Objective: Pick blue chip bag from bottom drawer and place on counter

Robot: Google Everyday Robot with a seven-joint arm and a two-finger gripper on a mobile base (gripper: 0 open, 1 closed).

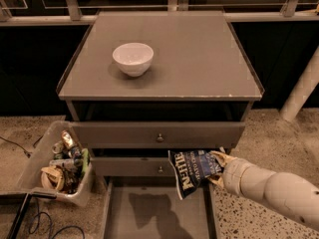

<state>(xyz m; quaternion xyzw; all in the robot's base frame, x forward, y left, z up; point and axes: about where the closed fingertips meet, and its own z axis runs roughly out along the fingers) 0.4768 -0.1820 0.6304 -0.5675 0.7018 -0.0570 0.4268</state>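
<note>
The big grey worktop (199,59) filled the top middle of the frame. It was flat and square, with a thin rim and small chips on its front edge. Under it sat two shut grey drawers (119,133), one above the other, each with a small round knob (160,137).

The bottom drawer (149,223) was pulled out at the bottom middle of the frame. Its flat grey floor showed a dark shadow (149,203).

A fat white arm (271,190) came in from the lower right corner. A clear plastic bin (35,158) stood on the floor at the lower left, full of cans and wrappers.

The blue chip bag (192,171) was in the lower middle of the frame, a little to the right. It was up in the air over the right side of the bottom drawer, in front of the lower shut drawer. It was dark blue and crinkly, with big white letters that ran sideways. Its bottom corner pointed down and it hung tilted.

A white bowl (133,59) stood on the left part of the worktop, well apart from the bag.

The gripper (215,169) was at the right edge of the bag. Its pale fingers (220,158) were pinched on the bag's side, one above and one below.
</note>
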